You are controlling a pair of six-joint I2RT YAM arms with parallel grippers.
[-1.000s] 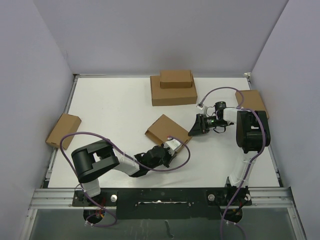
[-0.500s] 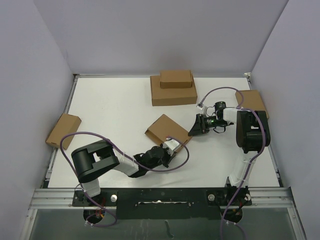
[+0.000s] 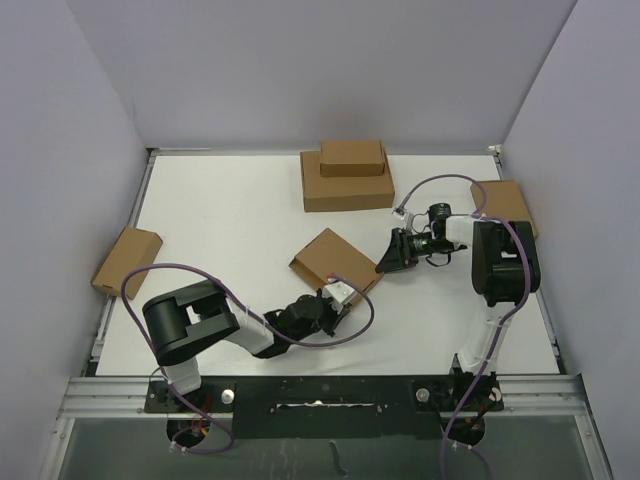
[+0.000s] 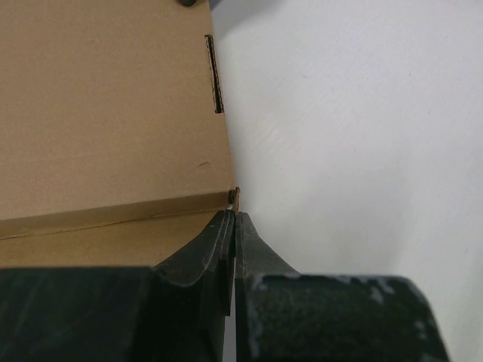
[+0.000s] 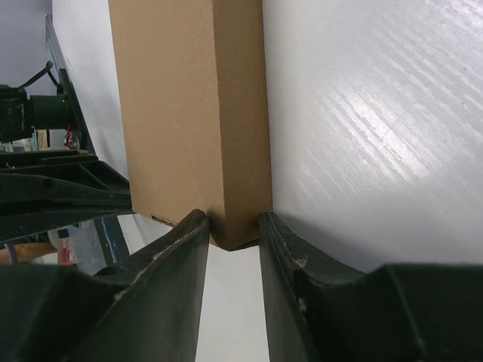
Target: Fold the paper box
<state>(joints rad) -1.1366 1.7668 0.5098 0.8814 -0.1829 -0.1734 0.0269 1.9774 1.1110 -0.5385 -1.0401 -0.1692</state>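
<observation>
The paper box lies flat in the middle of the table, a thin brown cardboard mailer with a slot cut near one edge. My left gripper sits low at its near corner, jaws pressed together, the tips right against the box's edge. From the right, my right gripper reaches the box's right corner. In the right wrist view its two fingers straddle that corner and press on both faces of the box's thickness.
A wide brown box with a smaller box on top stands at the back. One more brown box leans at the left table edge, another at the right wall. Purple cables loop off both arms.
My left gripper has drawn back slightly toward the near left along the box's near corner. The right gripper and the box have hardly moved.
</observation>
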